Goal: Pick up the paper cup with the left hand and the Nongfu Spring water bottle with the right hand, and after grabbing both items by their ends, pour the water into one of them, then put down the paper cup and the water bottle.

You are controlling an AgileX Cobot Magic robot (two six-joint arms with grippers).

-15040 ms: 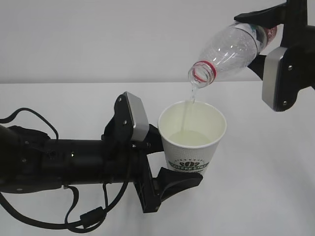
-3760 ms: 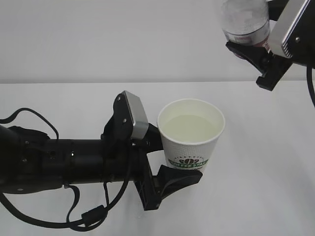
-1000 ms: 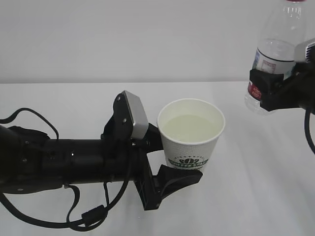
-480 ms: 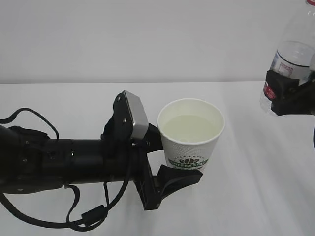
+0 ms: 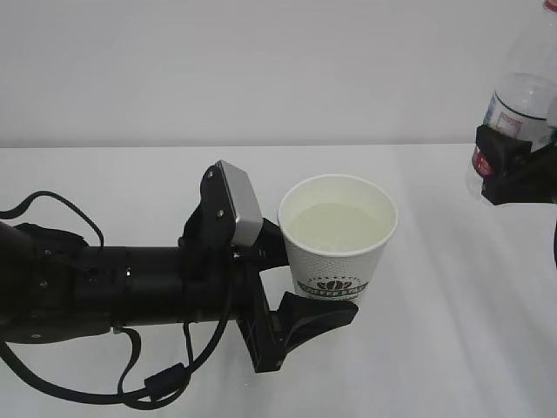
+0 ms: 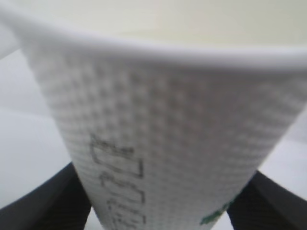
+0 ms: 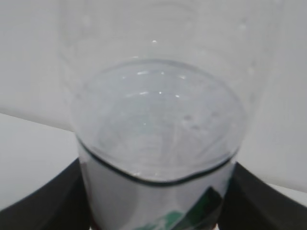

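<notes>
The white paper cup [image 5: 338, 252] with its green logo stands upright in the middle, nearly full of pale water [image 5: 336, 223]. My left gripper [image 5: 315, 280] is shut on the cup's lower part, one black finger [image 5: 315, 318] in front and the other behind it. In the left wrist view the cup [image 6: 168, 129] fills the frame between both fingers [image 6: 45, 203]. At the far right edge the clear Nongfu Spring water bottle [image 5: 515, 100] is upright, my right gripper [image 5: 513, 170] shut on its labelled lower part. The bottle [image 7: 158, 134] sits between the dark fingers [image 7: 43, 203].
The white table [image 5: 452, 331] runs up to a plain white wall. My left arm and its black cable [image 5: 130, 383] lie across the table's left half. The bottle's top and right side are cut off by the frame edge.
The right gripper has carried the upright bottle rightward to the frame edge; earlier it was tilted, pouring into the cup. The cup and left arm have not moved.
</notes>
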